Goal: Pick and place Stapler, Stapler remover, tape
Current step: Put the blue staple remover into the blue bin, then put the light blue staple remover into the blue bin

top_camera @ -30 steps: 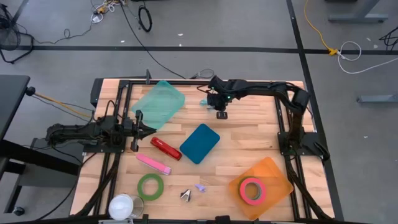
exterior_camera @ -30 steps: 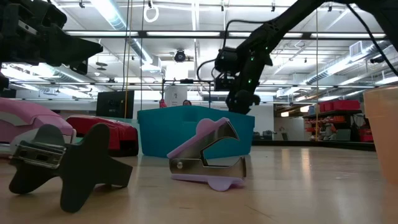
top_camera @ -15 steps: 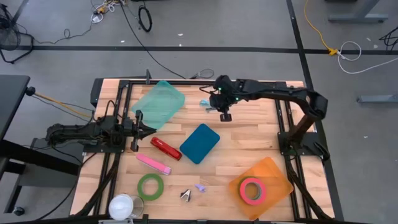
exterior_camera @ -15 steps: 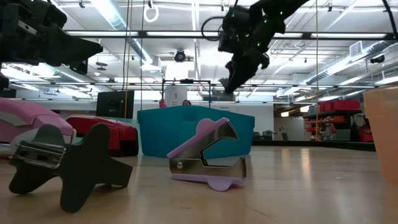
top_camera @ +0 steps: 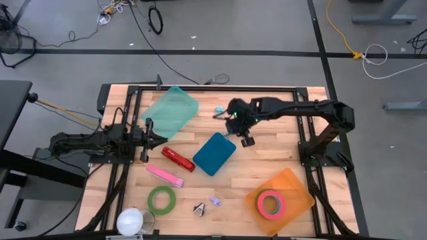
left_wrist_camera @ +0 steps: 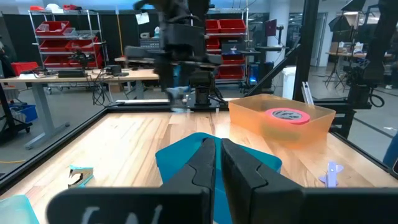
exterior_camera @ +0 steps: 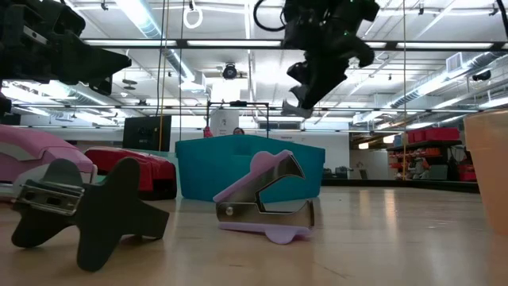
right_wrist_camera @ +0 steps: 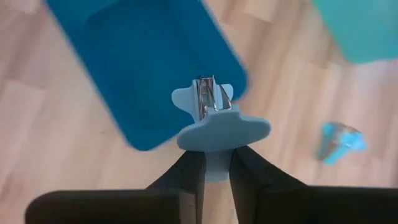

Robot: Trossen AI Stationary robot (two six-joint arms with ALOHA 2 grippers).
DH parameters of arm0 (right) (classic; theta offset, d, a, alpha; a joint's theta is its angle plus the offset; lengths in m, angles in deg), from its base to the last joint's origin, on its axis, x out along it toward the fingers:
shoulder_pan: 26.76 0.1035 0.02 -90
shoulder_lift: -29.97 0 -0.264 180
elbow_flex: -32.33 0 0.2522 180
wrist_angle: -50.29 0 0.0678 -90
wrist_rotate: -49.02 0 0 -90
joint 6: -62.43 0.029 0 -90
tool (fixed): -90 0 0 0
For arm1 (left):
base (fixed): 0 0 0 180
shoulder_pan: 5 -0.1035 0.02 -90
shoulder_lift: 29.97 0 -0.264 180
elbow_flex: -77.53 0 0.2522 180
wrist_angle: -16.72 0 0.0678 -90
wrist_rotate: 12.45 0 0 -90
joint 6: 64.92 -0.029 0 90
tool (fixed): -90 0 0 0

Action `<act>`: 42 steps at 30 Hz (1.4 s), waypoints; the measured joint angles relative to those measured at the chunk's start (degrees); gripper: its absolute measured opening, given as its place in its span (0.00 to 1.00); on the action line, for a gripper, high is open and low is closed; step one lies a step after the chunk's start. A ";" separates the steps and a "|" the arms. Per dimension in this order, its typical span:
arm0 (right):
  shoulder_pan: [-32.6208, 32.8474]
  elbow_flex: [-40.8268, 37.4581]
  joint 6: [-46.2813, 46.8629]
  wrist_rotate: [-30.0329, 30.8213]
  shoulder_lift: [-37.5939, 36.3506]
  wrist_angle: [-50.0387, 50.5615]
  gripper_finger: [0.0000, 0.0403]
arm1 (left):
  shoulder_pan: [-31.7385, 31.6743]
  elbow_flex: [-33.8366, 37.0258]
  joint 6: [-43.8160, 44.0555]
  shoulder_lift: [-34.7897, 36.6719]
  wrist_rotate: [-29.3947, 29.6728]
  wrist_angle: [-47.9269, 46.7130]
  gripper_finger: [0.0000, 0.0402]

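**Staple Remover in Carry**

While carried above the dark blue bin [top_camera: 215, 153], clamped in right gripper [right_wrist_camera: 216, 163]: light-blue staple remover [right_wrist_camera: 214, 118]. Light, rigid, springy; best pinched across plastic wings. Left gripper [left_wrist_camera: 215, 163] closed, empty, parked at table's left.

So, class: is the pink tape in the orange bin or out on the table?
In. The pink tape lies flat inside the orange bin, its walls all around it.
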 joint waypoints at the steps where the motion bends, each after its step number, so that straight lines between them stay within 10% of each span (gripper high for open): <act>1: 0.92 0.00 0.02 0.00 0.00 0.24 0.14 | 0.00 0.02 0.02 -0.02 0.00 0.00 0.07; 30: 11.21 0.00 4.62 0.22 9.66 -16.53 0.14 | 0.01 0.02 0.02 -0.02 0.00 0.00 0.07; 42: 10.17 0.00 4.55 -2.06 10.34 -17.70 0.30 | 0.01 0.00 0.01 0.01 -0.01 -0.27 0.07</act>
